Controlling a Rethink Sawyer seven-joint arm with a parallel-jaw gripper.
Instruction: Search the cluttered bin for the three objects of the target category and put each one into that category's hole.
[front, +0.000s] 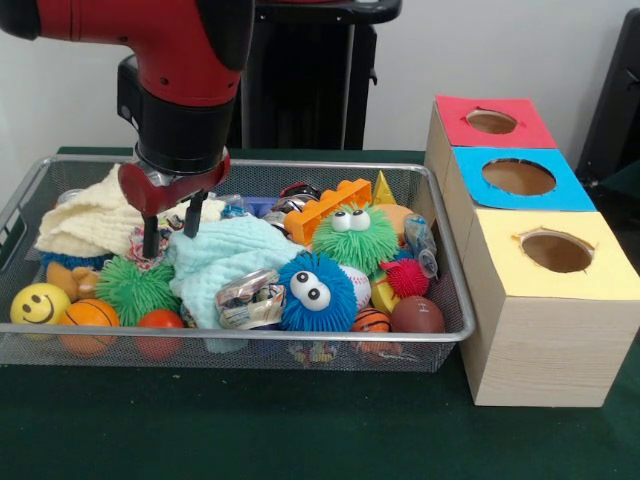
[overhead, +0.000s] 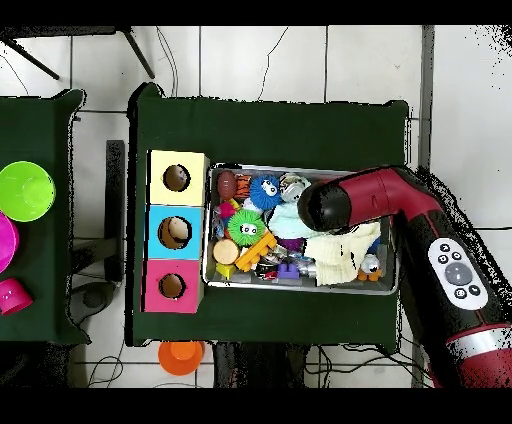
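The Sawyer arm's gripper (front: 170, 228) hangs with its two dark fingers parted and empty, tips down among the clutter at the left of the wire-mesh bin (front: 300, 336). One finger stands over a ruffled printed cloth bundle (front: 143, 246), largely buried between the cream cloth (front: 85, 218) and the mint cloth (front: 225, 262), beside a spiky green ball (front: 135, 288). A blue googly-eyed fuzzy ball (front: 314, 292) and a green one (front: 354, 238) crowd the bin's right half. The bin's long axis runs across the table toward the wooden boxes, where the yellow-ringed hole (front: 557, 252) faces upward, nearest the camera.
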